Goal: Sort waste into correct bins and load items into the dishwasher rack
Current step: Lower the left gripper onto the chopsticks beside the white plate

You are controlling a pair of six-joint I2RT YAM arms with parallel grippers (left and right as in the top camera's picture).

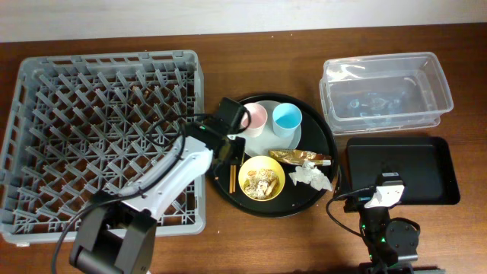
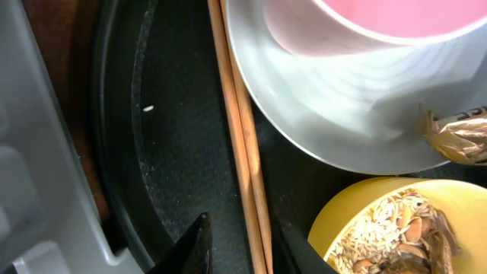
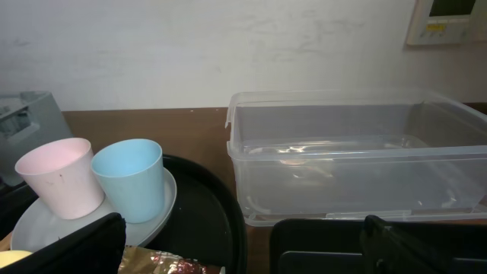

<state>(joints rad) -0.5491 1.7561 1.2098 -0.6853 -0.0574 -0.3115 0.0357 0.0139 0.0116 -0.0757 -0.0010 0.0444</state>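
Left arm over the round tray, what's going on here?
The left claw is open, straddling the chopsticks beside the plate on the round tray, not yet shut on them. The right claw sits open by the shallow black tray, holding nothing. Pink cup, blue cup, yellow bowl of scraps, foil wrapper and tissue are all on the round tray. The rack holds no dishes; the clear tub looks empty.

Rack (image 1: 68, 114) fills frame left; round tray (image 1: 319, 137) sits centre, holding plate (image 1: 266, 144) above bowl (image 1: 261, 179); tub (image 1: 437, 91) upper right, shallow tray (image 1: 418, 164) below it
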